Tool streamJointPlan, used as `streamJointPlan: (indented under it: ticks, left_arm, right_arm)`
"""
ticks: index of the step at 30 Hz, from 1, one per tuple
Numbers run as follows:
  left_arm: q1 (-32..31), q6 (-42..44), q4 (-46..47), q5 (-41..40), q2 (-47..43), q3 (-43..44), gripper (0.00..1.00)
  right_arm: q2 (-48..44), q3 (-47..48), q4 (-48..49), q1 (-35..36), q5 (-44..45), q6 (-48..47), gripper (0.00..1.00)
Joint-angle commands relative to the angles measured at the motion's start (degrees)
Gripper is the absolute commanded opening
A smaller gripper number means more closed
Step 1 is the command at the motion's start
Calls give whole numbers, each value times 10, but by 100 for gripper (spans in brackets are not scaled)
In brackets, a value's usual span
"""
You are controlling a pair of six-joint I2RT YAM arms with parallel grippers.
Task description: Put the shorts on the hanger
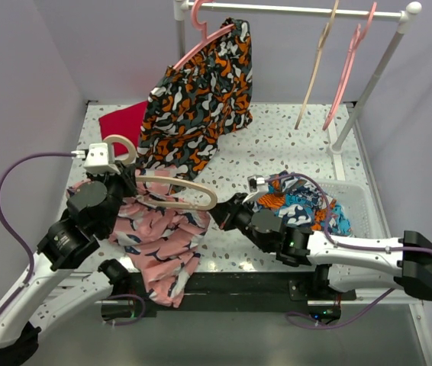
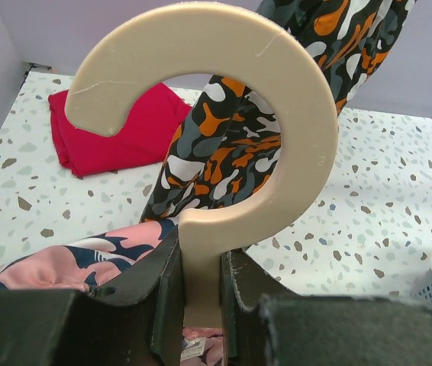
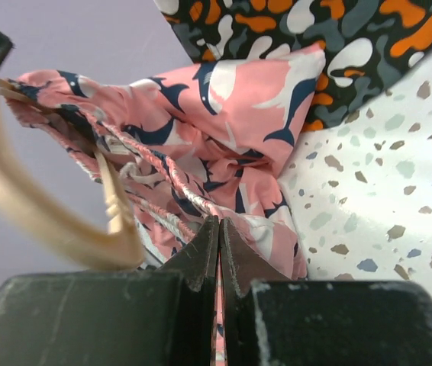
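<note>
The beige hanger (image 1: 193, 194) is held up above the table's left front, its curled hook (image 1: 120, 145) pointing up. My left gripper (image 1: 128, 179) is shut on the hanger's neck just below the hook (image 2: 277, 69); its jaws clamp the stem in the left wrist view (image 2: 201, 297). The pink shorts (image 1: 159, 236) with navy-and-white blotches are bunched over and under the hanger's bar and trail to the table's front edge. My right gripper (image 1: 220, 216) is shut on an edge of the shorts (image 3: 231, 114) beside the hanger's right shoulder (image 3: 25, 206); its jaws pinch the fabric (image 3: 218, 229).
An orange-black-white garment (image 1: 201, 99) hangs on a pink hanger from the rail at the back. A red folded cloth (image 1: 124, 122) lies behind the left arm. A white basket (image 1: 361, 202) holds blue-orange cloth. A beige hanger (image 1: 315, 69) and a pink hanger (image 1: 349, 69) hang on the rail.
</note>
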Motion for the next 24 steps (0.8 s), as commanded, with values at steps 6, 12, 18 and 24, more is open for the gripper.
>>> streamJointPlan:
  ticks: [6,12,18,24]
  left_arm:
    - [1,-8,34,-64,14,1,0]
    - [1,-6,35,-81,17,-11,0]
    - [1,-1,37,-88,12,-26,0]
    - [2,-1,36,-94,7,-30,0]
  right_arm:
    - [-69,10,-83,14,104,-69,0]
    - [-97,29,-126,14,117,-81,0]
    - [-104,64,-163,14,127,-103,0]
    - [-100,115,-198,14,141,-132,0]
